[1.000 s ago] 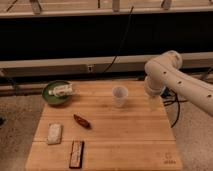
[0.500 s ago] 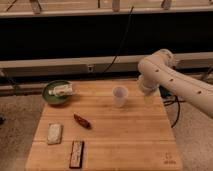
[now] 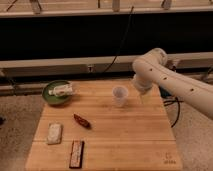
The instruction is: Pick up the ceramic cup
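Leftward is where my arm [image 3: 170, 82] has swung over the last second, carrying my pincer [image 3: 143, 95] from further off to somewhat nearer the ceramic cup [image 3: 119, 95], still high over the bench on its right. The cup stands upright toward the back of the bench [image 3: 125, 145], right of the green bowl [image 3: 56, 95] and well apart from it. My pincer is released, spread wide with nothing in it, and hangs under the wrist, not yet around the cup. As I judge it, the main risk is the sideways approach: the cup looks light and narrow at the base, so if 1 finger meets the wall before the other has cleared the far side, I may push it along the bench or tip it over. Clenching too high could pinch only the rim and let it slip; coming in too low could scrape the wood. The reddish-brown thing [image 3: 82, 121] in front is far enough off not to interfere.
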Controlling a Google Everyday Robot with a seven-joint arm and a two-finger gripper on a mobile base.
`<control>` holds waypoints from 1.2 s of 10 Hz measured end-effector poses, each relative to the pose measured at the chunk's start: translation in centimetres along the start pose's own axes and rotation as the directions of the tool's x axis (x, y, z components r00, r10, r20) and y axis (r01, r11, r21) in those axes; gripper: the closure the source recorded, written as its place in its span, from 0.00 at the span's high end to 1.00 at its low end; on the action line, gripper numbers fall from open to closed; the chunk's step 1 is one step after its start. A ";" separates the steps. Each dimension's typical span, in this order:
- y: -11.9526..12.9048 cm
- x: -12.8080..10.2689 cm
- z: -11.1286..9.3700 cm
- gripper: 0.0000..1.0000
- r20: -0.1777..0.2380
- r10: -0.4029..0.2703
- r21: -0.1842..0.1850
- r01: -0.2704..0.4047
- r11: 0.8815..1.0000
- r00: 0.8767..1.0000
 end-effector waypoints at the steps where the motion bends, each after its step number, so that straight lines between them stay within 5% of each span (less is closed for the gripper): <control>1: -0.3 -0.4 0.1 0.80 0.003 -0.017 0.001 0.017 1.000 1.000; 12: -2.0 -2.7 3.5 0.80 0.046 -0.171 -0.012 0.172 0.985 0.984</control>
